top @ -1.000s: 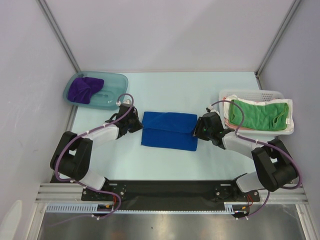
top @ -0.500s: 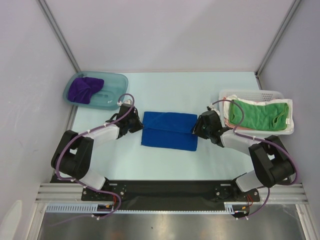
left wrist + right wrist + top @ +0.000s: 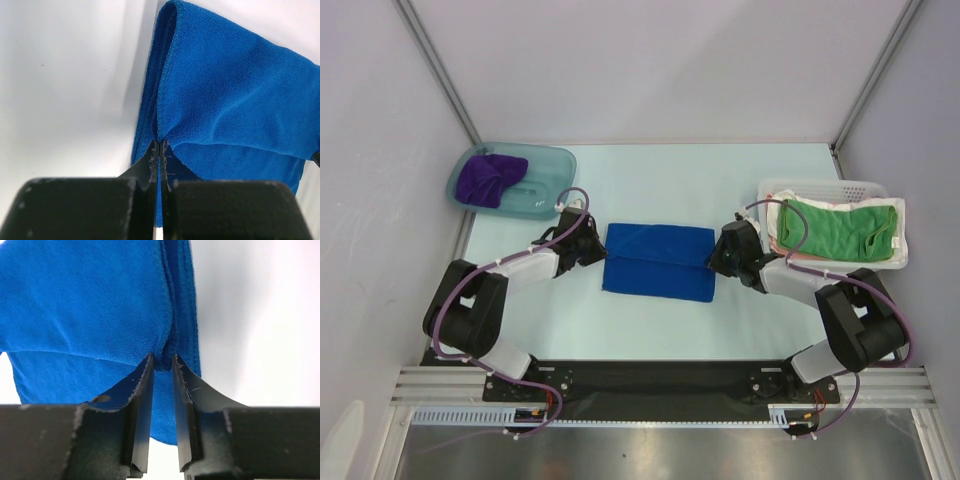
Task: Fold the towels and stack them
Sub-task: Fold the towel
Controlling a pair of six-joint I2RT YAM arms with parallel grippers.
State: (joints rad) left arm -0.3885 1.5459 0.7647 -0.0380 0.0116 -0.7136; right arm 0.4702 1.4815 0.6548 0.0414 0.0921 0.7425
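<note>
We see the folded blue towel (image 3: pixel 658 262) with the left gripper (image 3: pixel 159 145) clenched on its left hem, the right gripper (image 3: pixel 163 360) with jaws narrowly parted around its right hem (gripping or not, we cannot tell), the green towel (image 3: pixel 837 230) off to its right, and the purple towel (image 3: pixel 488 178) off to its left.

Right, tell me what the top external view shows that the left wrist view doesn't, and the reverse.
Top external only: the purple towel in the teal tub, the green towel in the white basket, the right gripper at the right edge of the blue towel. Left wrist only: the left gripper shut on that towel's hem, close up. Both: the blue towel lying on the table.
</note>
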